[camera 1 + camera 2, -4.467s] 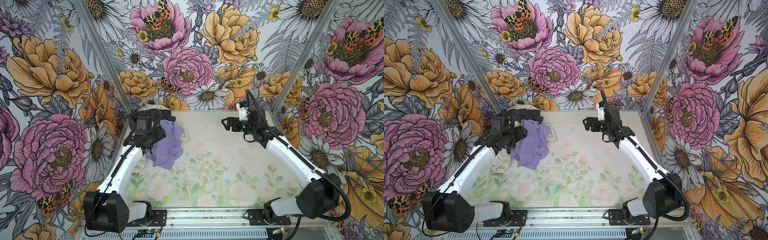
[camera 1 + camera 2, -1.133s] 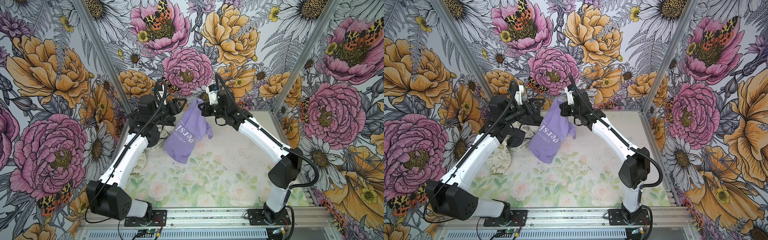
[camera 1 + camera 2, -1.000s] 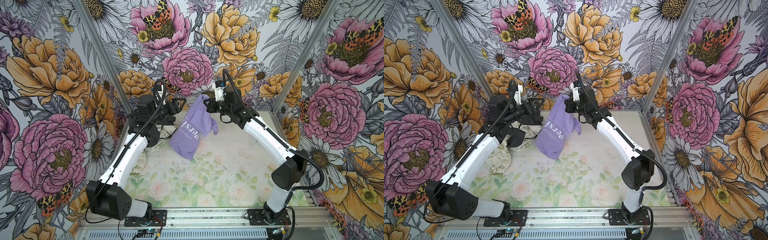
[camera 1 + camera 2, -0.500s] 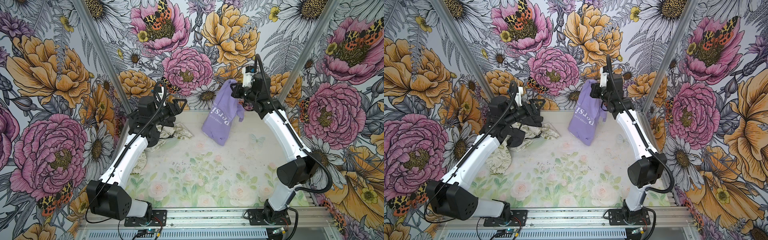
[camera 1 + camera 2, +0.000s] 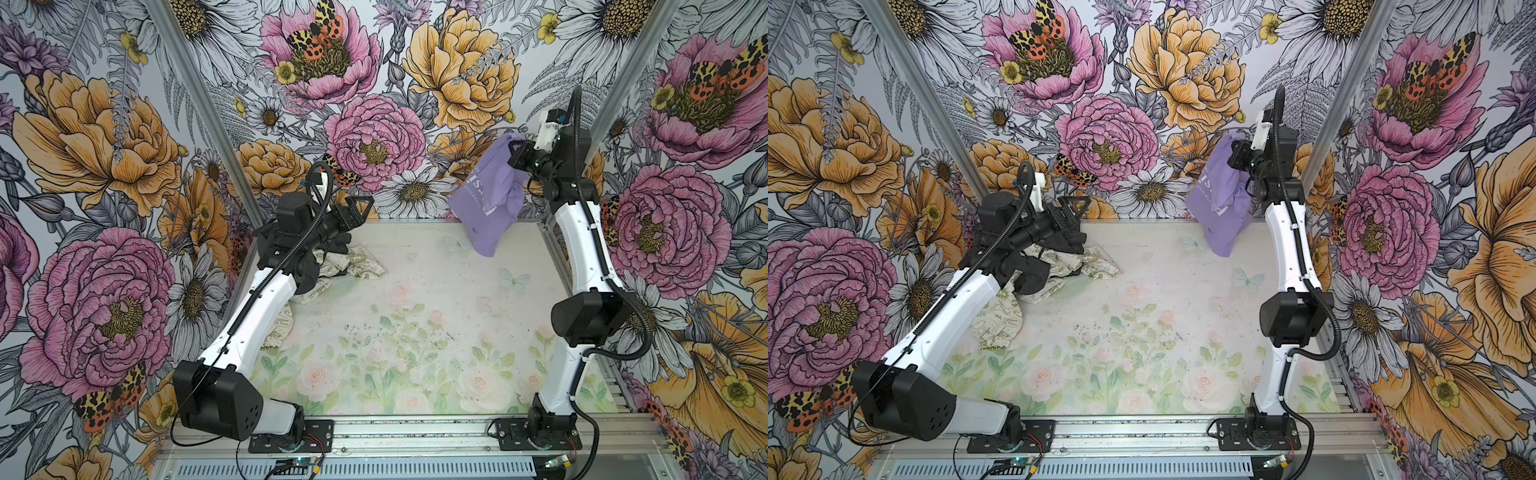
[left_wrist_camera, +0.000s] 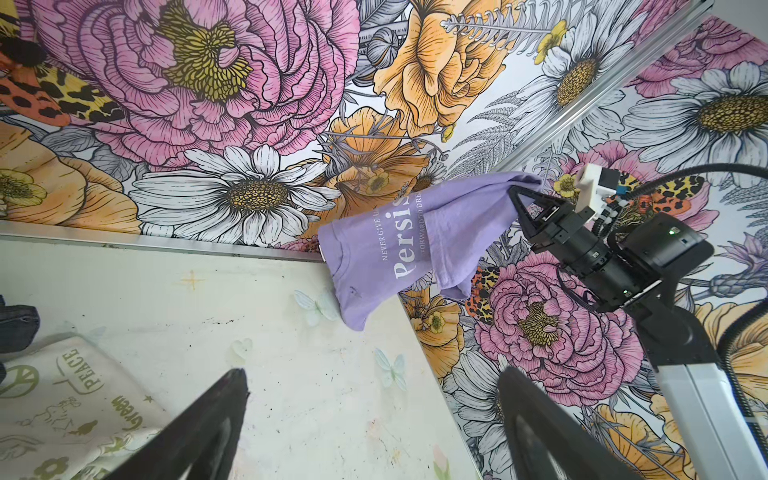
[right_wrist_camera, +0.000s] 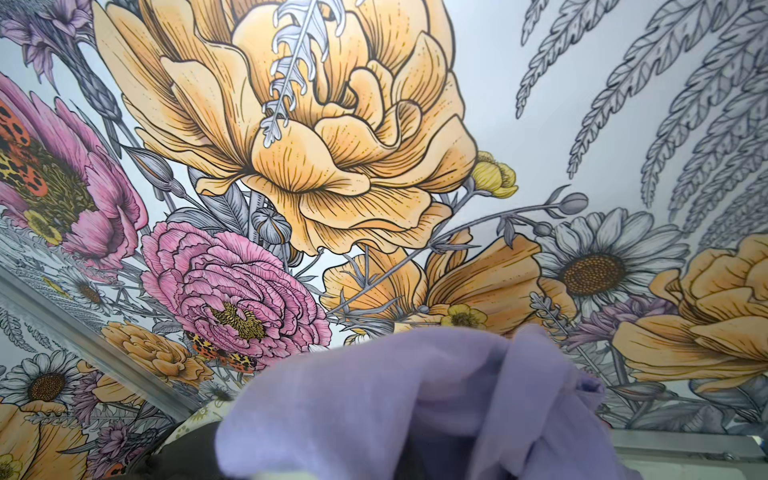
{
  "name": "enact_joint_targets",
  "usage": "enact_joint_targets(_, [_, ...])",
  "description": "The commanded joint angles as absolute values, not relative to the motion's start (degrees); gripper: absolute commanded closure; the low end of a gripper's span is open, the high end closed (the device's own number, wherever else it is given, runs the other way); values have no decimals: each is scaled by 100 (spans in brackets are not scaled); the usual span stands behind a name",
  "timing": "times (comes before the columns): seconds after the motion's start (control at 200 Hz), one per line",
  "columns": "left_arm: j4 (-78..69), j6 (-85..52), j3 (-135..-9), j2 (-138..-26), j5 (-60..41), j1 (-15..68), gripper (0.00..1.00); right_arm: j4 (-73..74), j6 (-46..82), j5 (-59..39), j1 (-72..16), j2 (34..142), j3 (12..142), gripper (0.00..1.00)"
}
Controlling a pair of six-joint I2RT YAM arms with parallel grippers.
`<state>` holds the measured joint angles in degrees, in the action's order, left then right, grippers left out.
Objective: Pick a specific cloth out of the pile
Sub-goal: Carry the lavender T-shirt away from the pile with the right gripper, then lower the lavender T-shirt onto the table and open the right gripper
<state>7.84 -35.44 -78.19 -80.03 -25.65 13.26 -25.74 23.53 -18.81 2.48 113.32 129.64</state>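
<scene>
Left wrist, soft draped lavender cloth [image 6: 374, 257]

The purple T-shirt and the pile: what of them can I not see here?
- purple T-shirt, left wrist view: a fold cuts its big word after "Persis".
- right pincer, right wrist view: fingertips covered by the T-shirt.
- pile, both top views: the left arm covers much of it.
- cream cloth, left wrist view: cut off by the edge.

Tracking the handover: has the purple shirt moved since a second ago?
Yes. The purple shirt, held by the right gripper, went right: from below the back wall's pink peony toward the right corner post.
</scene>
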Motion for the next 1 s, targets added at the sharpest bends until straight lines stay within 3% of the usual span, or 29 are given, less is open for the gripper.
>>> enact_joint_targets(0.0, [691, -3448, -7936, -8041, -2352, 1422, 3, -2525, 2334, -1980, 367, 10828, 12039, 100])
enact_joint_targets(0.295, [804, -3428, -8129, -8317, -2330, 1587, 1, -2518, 2141, -1183, 799, 9551, 8336, 100])
enact_joint_targets(0.51, [861, -3401, -8308, -8520, -2374, 1661, 1, -2531, 2301, -894, 1262, 9278, 6846, 100])
enact_joint_targets(0.721, [944, -3336, -8360, -8591, -2394, 1670, 1, -2685, 2566, -979, 1393, 9422, 6237, 85])
enact_joint_targets(0.996, [1226, -3228, -8151, -8451, -1755, 1659, 1, -2716, 2812, -1221, 1380, 9224, 5751, 59])
